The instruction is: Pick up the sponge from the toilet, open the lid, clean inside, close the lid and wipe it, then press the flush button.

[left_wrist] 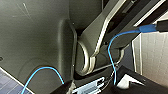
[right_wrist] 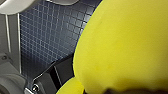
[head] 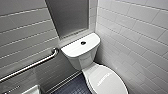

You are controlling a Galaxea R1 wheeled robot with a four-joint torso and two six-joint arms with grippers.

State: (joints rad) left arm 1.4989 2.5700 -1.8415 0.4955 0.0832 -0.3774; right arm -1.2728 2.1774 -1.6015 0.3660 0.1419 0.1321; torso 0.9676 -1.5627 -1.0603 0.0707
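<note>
Yellow is crowding the right wrist view. The small, bright yellow, rounded sponge (right_wrist: 120, 45) is hanging close against the camera. It is sitting above the dark blue mosaic-tiled floor (right_wrist: 45, 37) with nothing beneath it. The right gripper (right_wrist: 112, 91) is therefore gripping it, closed around its soft body. The sponge itself is hiding how far apart the jaws are standing.

The left wrist camera is facing the robot's own dark body, with a thin blue cable (left_wrist: 111, 50) looping across it. I cannot tell whether the left gripper is open or closed.

Further out, in the head view, the white glossy ceramic toilet (head: 81, 61) is standing in the corner of the room. White tiled walls (head: 135, 37) are enclosing it. Its smooth white oval lid (head: 105, 80) is lying shut over the bowl. The small dark round flush button (head: 83, 43) is sitting in the middle of the flat tank top. A grey frosted panel (head: 70, 16) is rising behind the tank. A polished steel grab bar (head: 32, 65) is running along the wall beside the toilet.
</note>
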